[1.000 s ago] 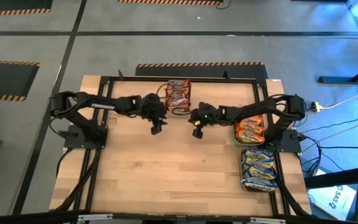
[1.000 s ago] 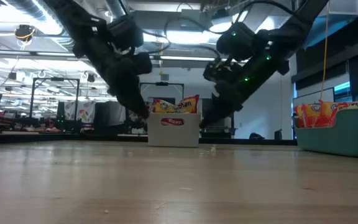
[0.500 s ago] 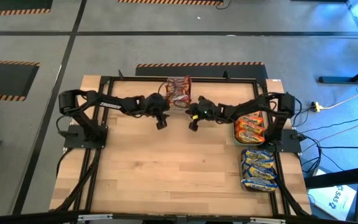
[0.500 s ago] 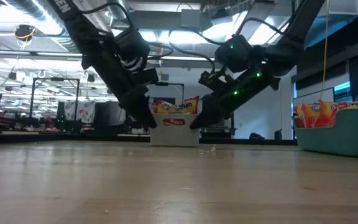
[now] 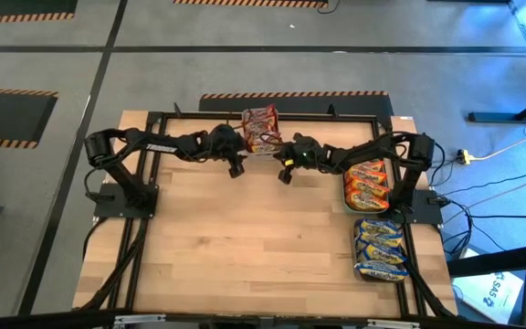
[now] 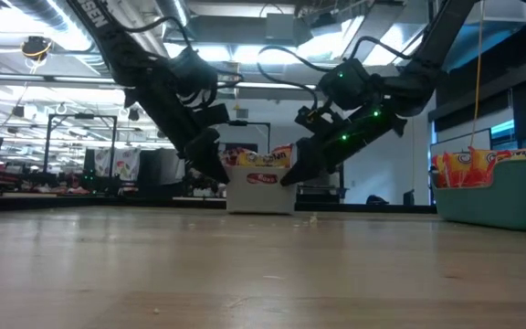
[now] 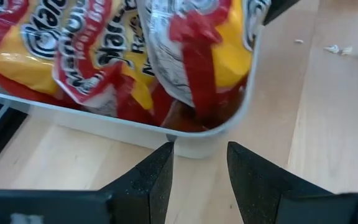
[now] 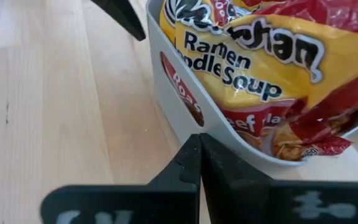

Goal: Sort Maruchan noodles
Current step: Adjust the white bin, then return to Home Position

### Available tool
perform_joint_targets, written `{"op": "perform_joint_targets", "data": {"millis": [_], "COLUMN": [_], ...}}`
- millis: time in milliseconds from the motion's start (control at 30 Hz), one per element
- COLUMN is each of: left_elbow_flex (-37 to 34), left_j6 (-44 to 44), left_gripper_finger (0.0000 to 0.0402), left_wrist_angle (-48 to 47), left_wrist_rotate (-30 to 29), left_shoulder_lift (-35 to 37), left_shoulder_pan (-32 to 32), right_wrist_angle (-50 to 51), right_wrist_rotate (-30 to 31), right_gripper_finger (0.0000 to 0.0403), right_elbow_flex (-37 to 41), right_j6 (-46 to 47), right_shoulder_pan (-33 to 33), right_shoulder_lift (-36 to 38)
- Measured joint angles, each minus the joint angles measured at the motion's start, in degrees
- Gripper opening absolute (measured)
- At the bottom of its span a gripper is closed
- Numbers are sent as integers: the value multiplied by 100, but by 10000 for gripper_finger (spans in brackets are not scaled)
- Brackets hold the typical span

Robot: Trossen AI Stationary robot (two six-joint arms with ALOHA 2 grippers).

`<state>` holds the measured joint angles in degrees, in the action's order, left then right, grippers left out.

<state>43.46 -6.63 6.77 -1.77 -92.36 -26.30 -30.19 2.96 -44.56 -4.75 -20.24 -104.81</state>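
Jaws flank the grey tray (image 5: 261,144) of maroon noodles (image 5: 259,126): left gripper (image 5: 236,167) parted, empty; right gripper (image 5: 286,175) shut. Sorting apparently done, orange packets (image 5: 367,184) and blue packets (image 5: 379,245) trayed; desk (image 5: 245,247) otherwise bare.

I read "Ramen Noodle Soup" on the maroon-and-yellow packet (image 8: 253,56) | a partial red label "Roa" on the grey tray (image 8: 185,109) wall; nothing else legible to me
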Motion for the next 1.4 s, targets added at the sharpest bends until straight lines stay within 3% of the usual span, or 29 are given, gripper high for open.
{"op": "perform_joint_targets", "data": {"millis": [133, 467, 567, 700, 800, 1200, 1400], "left_elbow_flex": [0, -42, -302, -869, -1274, -2660, -2960], "left_j6": [-1, -260, -250, -108, -72, 408, 495], "left_gripper_finger": [145, 145, 145, 145, 145, 145, 145], "left_wrist_angle": [-79, -241, 21, 864, 1444, 2597, 2758], "left_wrist_rotate": [-27, 1, 44, 646, 787, 49, -65], "left_shoulder_lift": [93, 735, 893, 1231, 1585, 2871, 3263], "left_shoulder_pan": [127, 782, 881, 902, 905, 1050, 1275], "right_wrist_angle": [271, 1059, 1023, 1033, 1039, 503, 176], "right_wrist_rotate": [-257, -808, -1010, -1149, -1154, -1089, -1044], "right_gripper_finger": [1, 1, 1, 1, 1, 1, 1], "right_elbow_flex": [0, 478, 846, 1310, 1575, 2373, 2711], "right_j6": [0, 67, 252, 448, 588, 982, 1084], "right_shoulder_pan": [35, 116, 106, 112, 115, 110, 110], "right_shoulder_lift": [183, 1737, 2279, 3061, 3582, 4863, 5272]}}
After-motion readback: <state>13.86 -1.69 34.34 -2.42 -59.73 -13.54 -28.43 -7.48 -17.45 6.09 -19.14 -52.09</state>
